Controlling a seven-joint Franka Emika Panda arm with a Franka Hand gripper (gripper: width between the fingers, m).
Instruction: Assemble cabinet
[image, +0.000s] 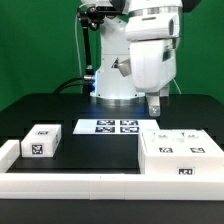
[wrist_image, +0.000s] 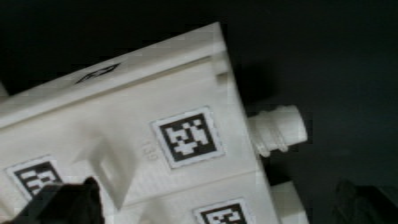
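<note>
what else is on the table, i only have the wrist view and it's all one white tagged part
Observer: A small white block sits alone toward the exterior view's left, apart from the cabinet.
Operator: am i touching it
Observer: No, the gripper hangs above the cabinet's far edge, a dark gap showing.
Operator: anything between block and cabinet
Observer: The marker board lies flat between them, farther back.

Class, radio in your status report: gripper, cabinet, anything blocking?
Gripper open, over cabinet. Cabinet lying flat, not gripped. Small block apart, at exterior view's left; nothing between gripper and cabinet.
</note>
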